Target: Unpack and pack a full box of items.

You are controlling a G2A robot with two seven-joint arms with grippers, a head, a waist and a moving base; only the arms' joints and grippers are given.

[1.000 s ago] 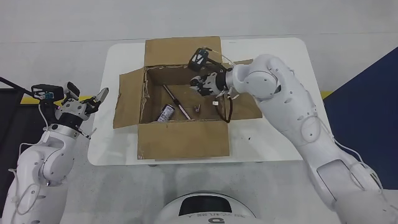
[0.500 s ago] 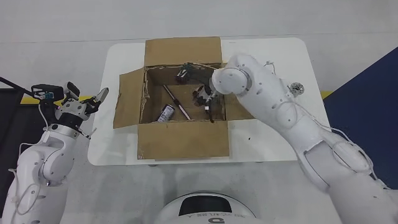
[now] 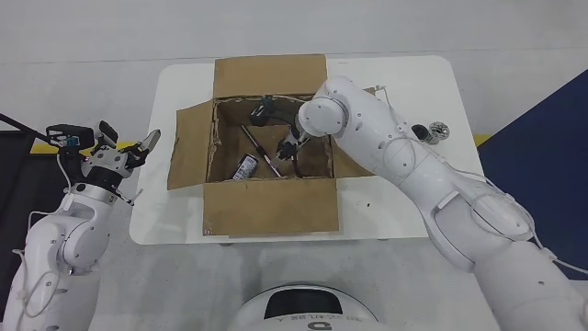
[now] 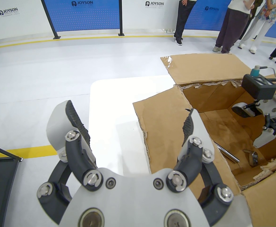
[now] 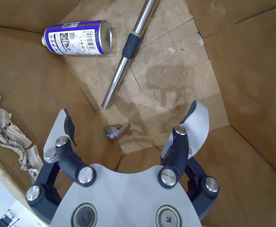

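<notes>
Cardboard box [image 3: 271,204] sits open mid-table, with a can [image 5: 77,37], a rod [image 5: 132,41] and a small fitting [image 5: 116,132] on its floor. Right gripper [image 5: 131,115] hangs inside, fingers spread and empty, just over the fitting, which lies at a wall's foot. Left gripper [image 4: 129,114], also spread and empty, is just off the table's left edge. Likely risks: the tiny fitting skids or slips when pinched, or a finger jams against the wall or knocks the rod's end.
</notes>
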